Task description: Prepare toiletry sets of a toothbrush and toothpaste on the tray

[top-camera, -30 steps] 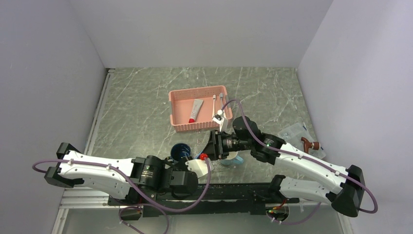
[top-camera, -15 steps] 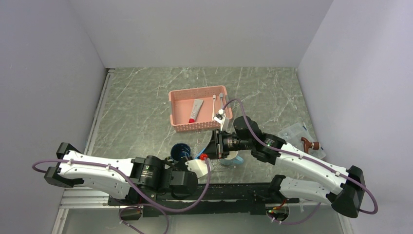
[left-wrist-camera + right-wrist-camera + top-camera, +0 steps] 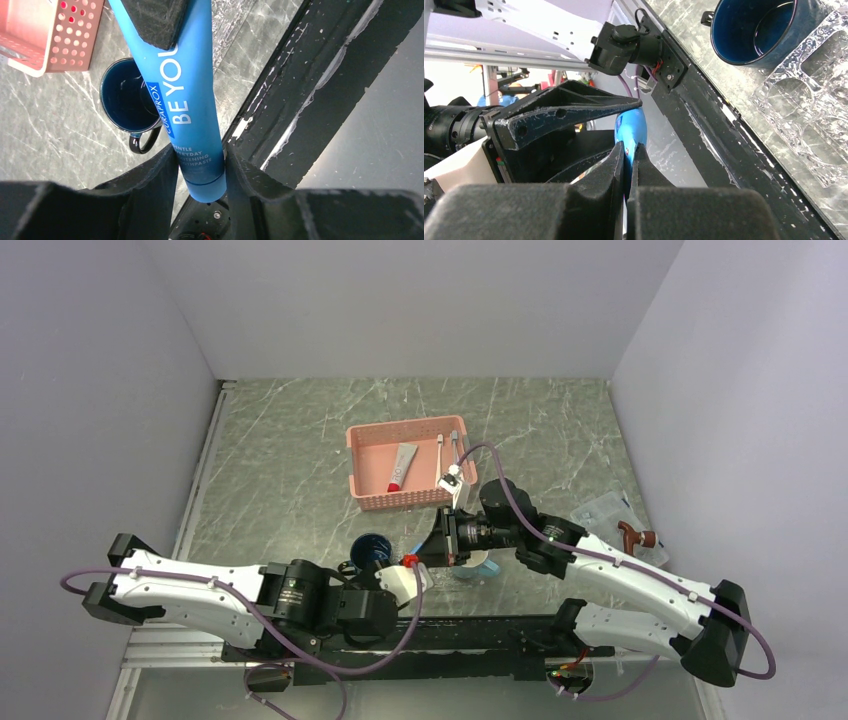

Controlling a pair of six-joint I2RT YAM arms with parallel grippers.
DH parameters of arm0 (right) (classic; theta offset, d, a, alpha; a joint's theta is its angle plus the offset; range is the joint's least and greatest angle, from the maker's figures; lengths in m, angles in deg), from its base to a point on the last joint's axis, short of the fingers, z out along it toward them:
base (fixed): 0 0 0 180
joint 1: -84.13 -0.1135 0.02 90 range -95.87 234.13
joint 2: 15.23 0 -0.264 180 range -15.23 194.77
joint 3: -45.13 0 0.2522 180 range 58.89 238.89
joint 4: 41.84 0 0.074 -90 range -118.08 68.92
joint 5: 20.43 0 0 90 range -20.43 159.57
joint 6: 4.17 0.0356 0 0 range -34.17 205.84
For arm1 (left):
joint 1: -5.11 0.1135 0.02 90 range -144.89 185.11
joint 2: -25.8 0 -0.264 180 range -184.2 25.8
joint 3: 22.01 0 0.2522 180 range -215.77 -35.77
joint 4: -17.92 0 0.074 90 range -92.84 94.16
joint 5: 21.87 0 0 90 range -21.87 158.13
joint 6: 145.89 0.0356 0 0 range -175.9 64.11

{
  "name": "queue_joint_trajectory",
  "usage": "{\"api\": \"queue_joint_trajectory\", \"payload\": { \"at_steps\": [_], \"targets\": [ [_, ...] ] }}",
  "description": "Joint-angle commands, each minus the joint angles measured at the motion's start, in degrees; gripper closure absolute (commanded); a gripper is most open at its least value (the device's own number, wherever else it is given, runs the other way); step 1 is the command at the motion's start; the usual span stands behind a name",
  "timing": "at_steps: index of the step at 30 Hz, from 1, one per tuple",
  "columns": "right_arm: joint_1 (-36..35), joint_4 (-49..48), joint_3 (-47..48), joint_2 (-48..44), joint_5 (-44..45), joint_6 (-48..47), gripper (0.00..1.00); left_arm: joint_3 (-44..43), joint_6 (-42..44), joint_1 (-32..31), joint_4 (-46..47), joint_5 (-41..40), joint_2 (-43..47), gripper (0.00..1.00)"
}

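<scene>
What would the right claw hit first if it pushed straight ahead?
Probably the left claw, which faces it just beyond the blue toothpaste that both pinch. The exact gap is hard to judge.

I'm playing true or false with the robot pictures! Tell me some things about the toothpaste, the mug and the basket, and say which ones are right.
1. The blue toothpaste tube is held by both the left gripper and the right gripper. True.
2. The dark blue mug lies tipped over on its side. False: it stands upright on the table, with its opening facing up.
3. A white toothpaste tube with a red end lies inside the pink mesh basket. True.
4. The two thin white toothbrushes stand in the dark blue mug. False: they lie side by side in the pink mesh basket.
</scene>
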Motion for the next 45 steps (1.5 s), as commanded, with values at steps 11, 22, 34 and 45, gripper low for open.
{"api": "queue_joint_trajectory", "payload": {
  "at_steps": [11, 22, 34, 45],
  "targets": [
    [0.04, 13.4, 11.05, -0.6, 8.46, -10.87, 1.0, 2.99, 3.81, -0.53, 10.06, 1.45, 10.05, 0.19],
    [0.07, 27.36, 22.61, 2.0, 18.03, -20.34, 1.0, 6.77, 0.53, -0.57, 11.51, -2.47, 20.21, 0.08],
    [-0.21, 41.7, 38.14, 11.92, 29.34, -31.8, 1.0, 8.85, -3.8, 0.42, 8.73, -8.54, 26.94, 0.01],
    [-5.15, 47.28, 45.53, 21.42, 41.39, -35.34, 1.0, 13.63, 2.87, 14.36, 13.91, 1.2, 32.46, 0.01]
  ]
}}
